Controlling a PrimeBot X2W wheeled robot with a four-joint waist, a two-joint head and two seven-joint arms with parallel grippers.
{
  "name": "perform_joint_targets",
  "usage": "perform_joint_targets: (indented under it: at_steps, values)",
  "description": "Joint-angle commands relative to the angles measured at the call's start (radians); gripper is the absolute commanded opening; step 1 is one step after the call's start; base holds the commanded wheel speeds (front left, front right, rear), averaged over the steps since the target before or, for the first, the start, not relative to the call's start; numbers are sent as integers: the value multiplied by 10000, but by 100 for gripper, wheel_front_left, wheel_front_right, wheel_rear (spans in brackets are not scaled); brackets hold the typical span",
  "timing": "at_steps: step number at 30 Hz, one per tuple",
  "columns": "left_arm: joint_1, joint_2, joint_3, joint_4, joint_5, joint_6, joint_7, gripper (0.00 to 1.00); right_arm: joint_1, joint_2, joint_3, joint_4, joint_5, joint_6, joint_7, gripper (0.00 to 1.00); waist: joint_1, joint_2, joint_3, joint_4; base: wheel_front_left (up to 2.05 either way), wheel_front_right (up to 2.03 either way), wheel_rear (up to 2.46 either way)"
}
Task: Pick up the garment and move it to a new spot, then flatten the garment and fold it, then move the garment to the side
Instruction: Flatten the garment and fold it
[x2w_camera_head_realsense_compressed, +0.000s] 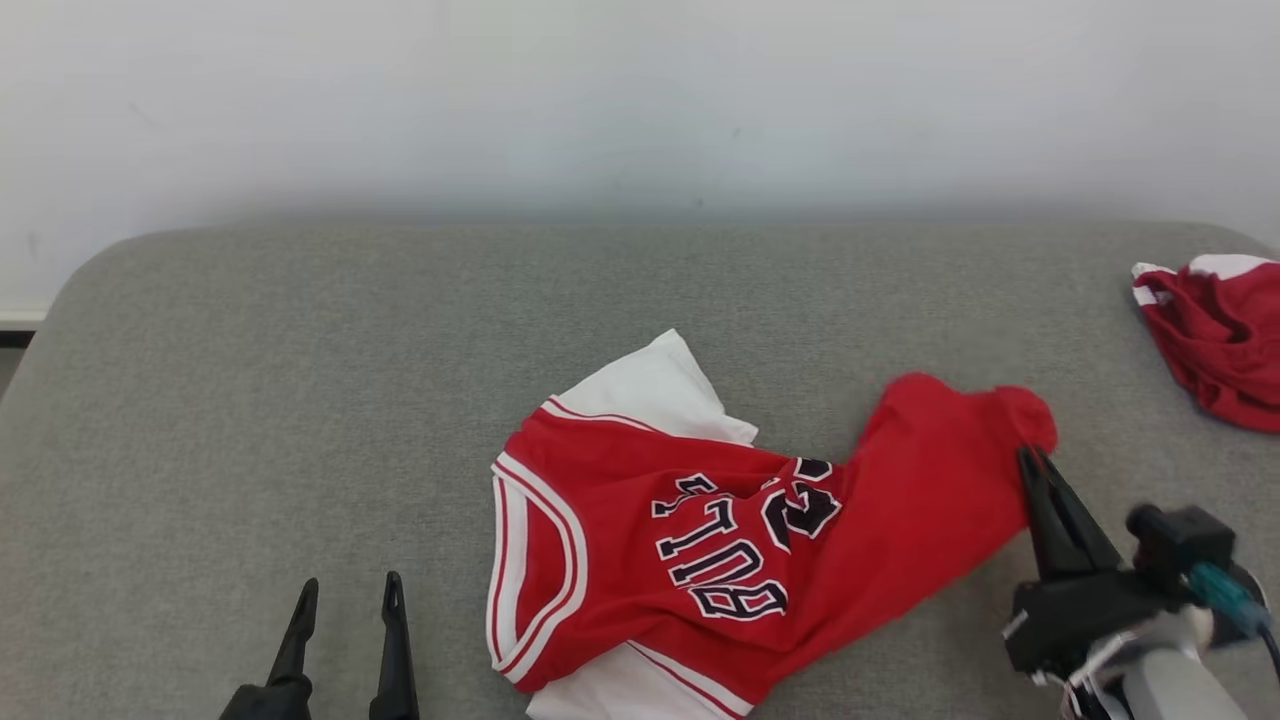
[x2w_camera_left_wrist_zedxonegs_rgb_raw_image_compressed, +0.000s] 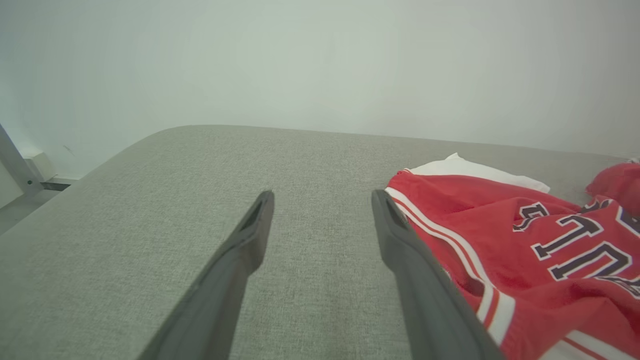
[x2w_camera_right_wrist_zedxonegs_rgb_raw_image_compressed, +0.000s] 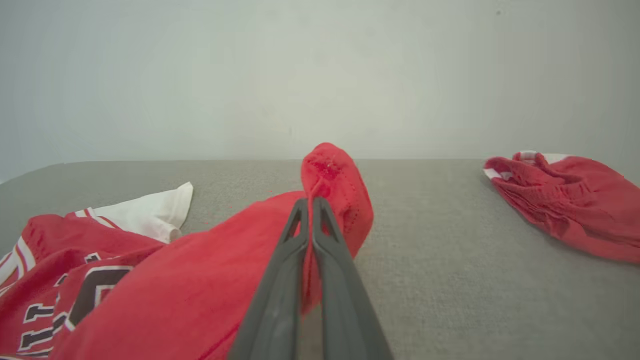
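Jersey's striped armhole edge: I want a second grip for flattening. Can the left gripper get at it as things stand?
Probably yes. The left gripper stands open beside the jersey, with only bare grey cushion between them; the right gripper pinches the opposite end.

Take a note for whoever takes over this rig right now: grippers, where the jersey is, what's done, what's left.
Right gripper: shut on a red fold at the right end of the jersey.
Left gripper: open, holding nothing, over the grey surface left of the jersey.
Jersey: crumpled mid-surface, lettering up. Another red garment lies apart at the far right.
Done: jersey moved, grip taken.
Left: flatten, fold, move aside.
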Motion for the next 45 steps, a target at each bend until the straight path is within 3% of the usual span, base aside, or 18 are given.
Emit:
perform_joint_targets:
  at_steps: [1,10,11,12,23,30,45]
  values:
    - [75,-6,-2,26,-28,13,-29,100,538,112,-324,-362,-92,-30,-36,0,0,0,-79,-301,0,0,0]
    - [-83,-6,-138,110,-124,1,-29,100,3429,1520,-2358,-2533,-467,-30,599,0,0,0,86,-595,0,0,0]
    - [-101,-6,-137,123,-125,-4,-29,100,3645,1593,-2461,-2599,-613,-30,644,27,0,0,92,-606,0,0,0]
    - [-108,-4,-133,147,-124,-19,-29,100,3794,1698,-2555,-2672,-665,-30,681,100,0,0,93,-614,0,0,0]
    - [140,-6,82,305,83,-192,-29,100,4177,2138,-3109,-3478,-1164,-30,546,100,0,0,-276,-635,0,0,0]
    - [270,-7,244,383,155,-342,-29,100,4083,2325,-2833,-3853,-1326,-30,291,100,0,0,-453,-679,0,0,0]
    - [-488,38,-639,1859,118,-951,-29,100,3709,2470,-2129,-4013,-1425,-30,134,100,0,0,-192,-1065,0,0,0]
